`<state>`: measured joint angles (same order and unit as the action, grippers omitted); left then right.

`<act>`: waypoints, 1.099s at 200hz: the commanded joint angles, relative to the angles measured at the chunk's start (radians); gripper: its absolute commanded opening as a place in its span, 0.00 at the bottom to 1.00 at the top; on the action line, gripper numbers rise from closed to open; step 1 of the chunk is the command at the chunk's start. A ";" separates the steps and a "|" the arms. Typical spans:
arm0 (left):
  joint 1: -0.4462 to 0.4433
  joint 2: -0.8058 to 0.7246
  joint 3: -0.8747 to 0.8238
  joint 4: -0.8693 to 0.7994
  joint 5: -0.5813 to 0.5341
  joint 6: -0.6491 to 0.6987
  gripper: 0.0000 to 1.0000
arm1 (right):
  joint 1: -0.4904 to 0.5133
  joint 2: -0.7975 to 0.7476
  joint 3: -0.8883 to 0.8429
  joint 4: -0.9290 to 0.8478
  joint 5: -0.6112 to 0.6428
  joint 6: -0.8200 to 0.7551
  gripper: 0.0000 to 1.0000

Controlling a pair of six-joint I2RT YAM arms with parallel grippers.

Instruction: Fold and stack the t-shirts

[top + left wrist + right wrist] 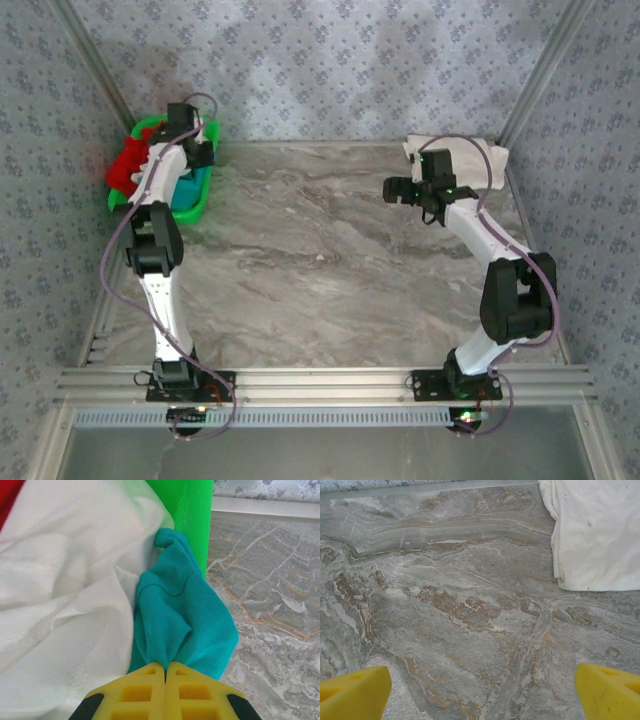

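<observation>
Early stage, judging by the layout. A folded white cloth t-shirt [595, 535] lies at the far right corner of the marble-pattern table [320, 250]. The left hand [165, 672] is clamped on the teal cloth t-shirt [185, 615] at the green plastic basket [187, 510]. A crumpled white t-shirt [65, 580] and a red t-shirt [127, 160] sit in it, unfolded. The right hand [480, 690] has its fingers wide apart, empty, above the table.

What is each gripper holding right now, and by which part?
The left gripper is shut on the teal t-shirt, pinching a bunched fold. The right gripper is open, holding nothing.
</observation>
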<state>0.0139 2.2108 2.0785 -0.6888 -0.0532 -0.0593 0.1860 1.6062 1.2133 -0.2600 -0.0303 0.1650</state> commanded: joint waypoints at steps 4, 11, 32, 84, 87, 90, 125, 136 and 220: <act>0.017 -0.001 0.047 -0.033 0.002 0.014 0.00 | 0.006 -0.003 0.017 -0.019 0.007 -0.012 0.97; 0.016 -0.002 0.050 -0.033 0.008 0.015 0.00 | 0.005 -0.003 0.015 -0.019 0.008 -0.010 0.97; 0.022 -0.009 0.061 -0.031 0.004 0.005 0.00 | 0.005 -0.002 0.020 -0.019 0.008 -0.004 0.97; 0.092 -0.051 0.314 -0.120 0.054 -0.015 0.00 | 0.008 -0.009 0.037 -0.022 0.013 0.004 0.97; 0.097 -0.050 0.340 -0.129 0.059 -0.018 0.00 | 0.008 -0.009 0.037 -0.021 0.014 0.005 0.97; 0.100 -0.050 0.363 -0.135 0.065 -0.022 0.00 | 0.009 -0.009 0.038 -0.020 0.014 0.007 0.97; 0.113 -0.021 0.652 -0.198 0.095 -0.056 0.00 | 0.013 -0.007 0.053 -0.006 0.021 0.021 0.97; 0.114 -0.017 0.739 -0.208 0.104 -0.069 0.00 | 0.015 -0.006 0.062 -0.011 0.022 0.022 0.97; -0.029 -0.256 0.817 0.004 0.312 -0.104 0.00 | 0.021 -0.042 0.072 -0.003 0.058 0.005 0.98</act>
<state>0.0834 2.0689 2.8586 -0.8028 0.1555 -0.1780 0.2035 1.6028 1.2556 -0.2623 -0.0067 0.1692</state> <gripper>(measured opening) 0.048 0.976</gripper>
